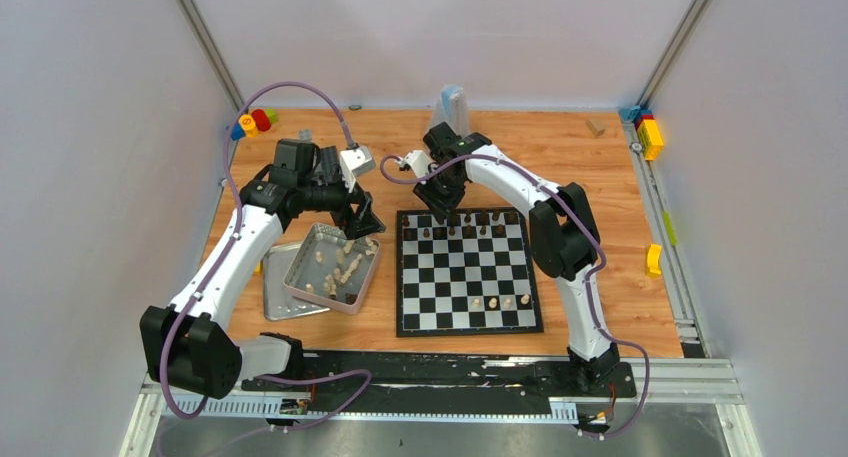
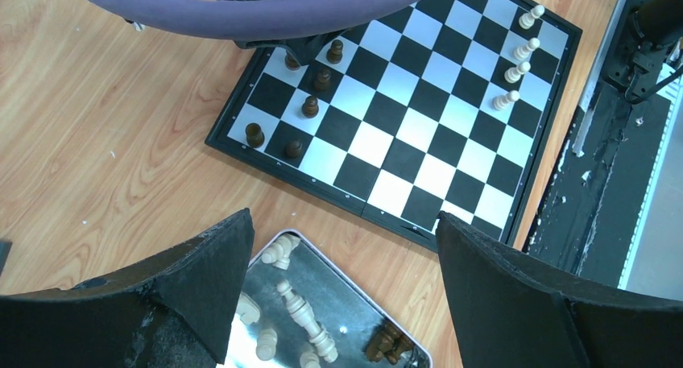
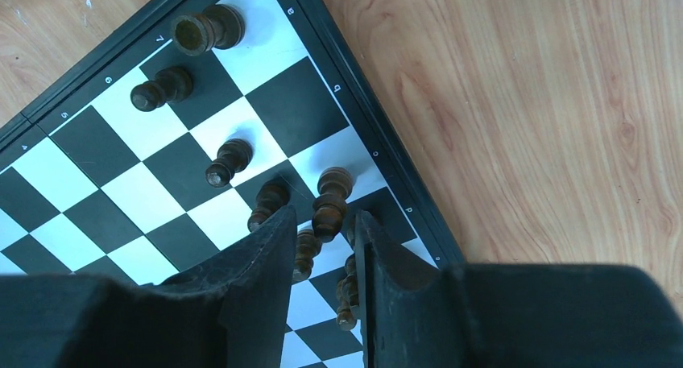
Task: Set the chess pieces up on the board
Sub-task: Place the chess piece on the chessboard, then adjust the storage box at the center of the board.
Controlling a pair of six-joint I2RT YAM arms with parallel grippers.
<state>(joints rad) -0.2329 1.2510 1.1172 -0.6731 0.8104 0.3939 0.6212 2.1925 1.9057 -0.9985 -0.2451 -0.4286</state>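
The board (image 1: 470, 322) lies at table centre. Several dark pieces (image 1: 465, 227) stand on its far rows and four cream pieces (image 1: 500, 302) near its front. My right gripper (image 1: 443, 209) hangs over the far left rows. In the right wrist view its jaws (image 3: 324, 213) are narrowly apart around an upright dark piece (image 3: 332, 192) that stands on the board (image 3: 80, 150). My left gripper (image 1: 362, 222) is wide open and empty (image 2: 342, 219) over a silver tin (image 2: 354, 303). The tin holds several cream pieces (image 2: 306, 316) and a dark piece (image 2: 385, 342).
The tin (image 1: 300, 295) sits left of the board with its lid (image 1: 285, 302) under its near side. Coloured toy bricks lie at the back left (image 1: 255, 122), back right (image 1: 650, 132) and right edge (image 1: 654, 259). A small wooden block (image 1: 596, 127) lies at the back.
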